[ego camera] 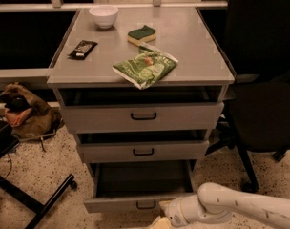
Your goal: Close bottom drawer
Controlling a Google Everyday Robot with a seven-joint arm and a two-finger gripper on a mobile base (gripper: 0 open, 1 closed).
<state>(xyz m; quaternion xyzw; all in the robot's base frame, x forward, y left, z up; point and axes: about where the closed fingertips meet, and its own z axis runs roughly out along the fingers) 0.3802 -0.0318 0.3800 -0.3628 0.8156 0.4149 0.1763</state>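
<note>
My gripper (160, 219) sits low at the frame's bottom edge, just in front of the bottom drawer (115, 204), which is pulled out. Drawer front runs 9-to-3, approx 11 o'clock from gripper. Can't tell how open gripper is, or if holding anything.

Our 1 white arm (250, 209) reaches in low from the right, lying almost level, wrist (188, 211) leading left. Our end effector (159, 220) sits at the bottom edge of view, partly cut off.
</note>
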